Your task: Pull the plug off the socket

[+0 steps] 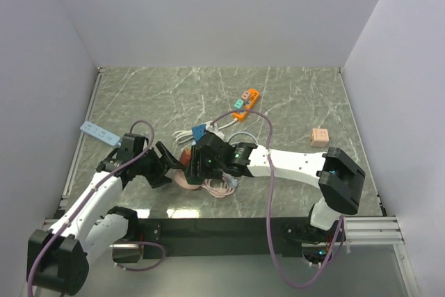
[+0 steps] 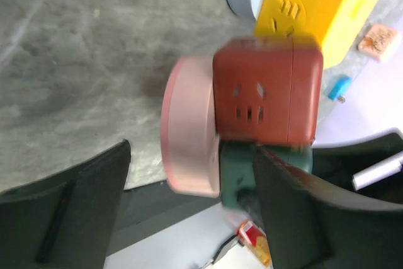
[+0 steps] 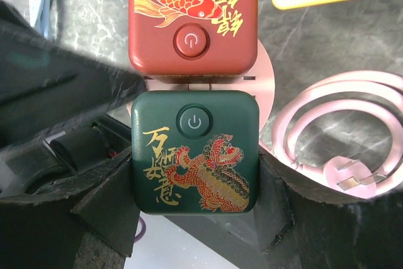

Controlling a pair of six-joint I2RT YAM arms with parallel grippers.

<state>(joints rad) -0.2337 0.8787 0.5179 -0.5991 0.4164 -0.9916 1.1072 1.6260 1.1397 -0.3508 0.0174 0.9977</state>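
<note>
A green cube socket (image 3: 195, 155) with a gold and red lion print is clamped between my right gripper's (image 3: 195, 162) fingers. A red cube (image 3: 192, 20) with a koi print is joined to its far end. A pink round disc (image 2: 186, 124) lies against the side of both cubes. Which piece is the plug I cannot tell. My left gripper (image 2: 189, 155) stands open around the disc and the green cube (image 2: 264, 168): its right finger (image 2: 302, 218) is at the green cube, its left finger (image 2: 63, 212) stays apart from the disc. In the top view both grippers meet at the green cube.
A coiled pink cable (image 3: 334, 137) with a loose flat plug lies right of the cubes. A yellow cube (image 2: 315, 11) sits just beyond the red one. An orange strip (image 1: 249, 97), a beige cube (image 1: 319, 137) and a pale blue strip (image 1: 97, 131) lie further off. Walls enclose the table.
</note>
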